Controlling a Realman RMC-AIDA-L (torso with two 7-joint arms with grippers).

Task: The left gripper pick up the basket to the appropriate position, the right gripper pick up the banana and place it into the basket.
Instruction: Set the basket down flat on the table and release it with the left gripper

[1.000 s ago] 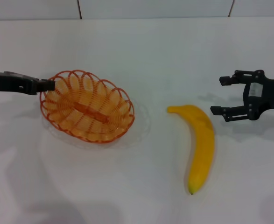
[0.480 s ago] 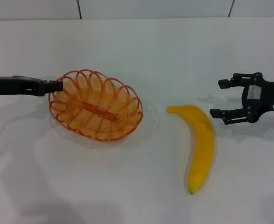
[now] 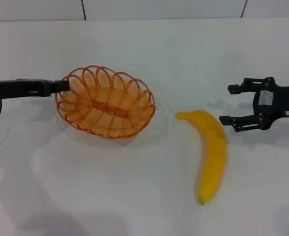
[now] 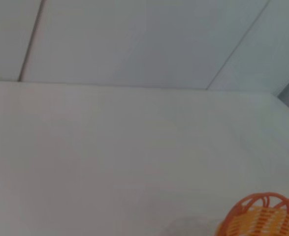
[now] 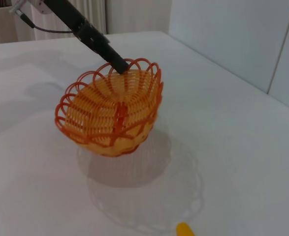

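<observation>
The orange wire basket (image 3: pixel 106 107) hangs tilted just above the white table, casting a shadow below it. My left gripper (image 3: pixel 64 86) is shut on the basket's left rim, its black arm reaching in from the left. The right wrist view shows the same grip, with the left gripper (image 5: pixel 118 65) clamped on the far rim of the basket (image 5: pixel 112 115). A corner of the basket (image 4: pixel 262 216) shows in the left wrist view. The yellow banana (image 3: pixel 210 150) lies on the table to the right. My right gripper (image 3: pixel 226 103) stands open just right of the banana's upper end, apart from it. Only the banana's tip (image 5: pixel 184 229) shows in the right wrist view.
The white table (image 3: pixel 144 196) runs back to a tiled wall (image 3: pixel 159 9). Bare table surface lies between basket and banana and along the front.
The left gripper has carried the basket to the right and slightly away from me. The right gripper has stayed nearly still; the banana has not moved.
</observation>
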